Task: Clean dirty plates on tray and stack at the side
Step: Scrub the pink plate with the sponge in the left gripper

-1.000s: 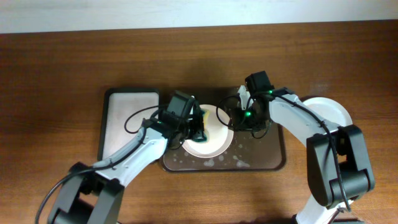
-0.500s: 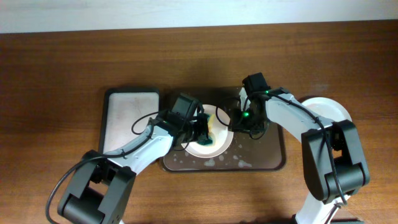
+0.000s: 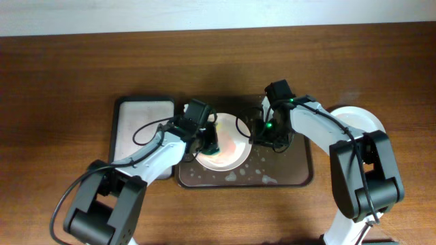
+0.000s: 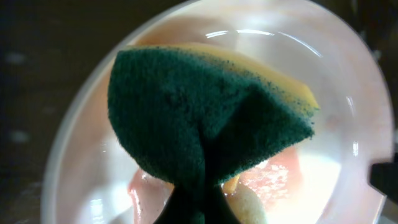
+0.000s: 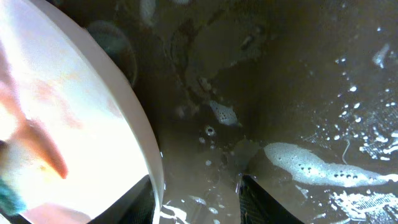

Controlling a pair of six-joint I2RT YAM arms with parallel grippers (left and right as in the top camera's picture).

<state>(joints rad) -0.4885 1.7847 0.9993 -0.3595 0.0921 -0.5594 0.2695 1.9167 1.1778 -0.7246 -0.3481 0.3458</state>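
Pinches a sponge hard in the left gripper, folding the green scouring face upward and leaving a yellow edge along the top. Presses it onto the left part of a plate that is wet and smeared pink-red. Finds that plate on the left half of the tray, among foam and water drops. Sets the right gripper at the plate's right rim with jaws parted. From the right wrist, shows one finger over the plate's edge and the other finger over wet tray, bare tray between them, nothing clamped. Cannot tell whether the near finger touches the rim. Shows a second plate, white and plain, on the table right of the tray, partly under the right arm. Shows a small tray, white-lined, just beside the tray's left edge.
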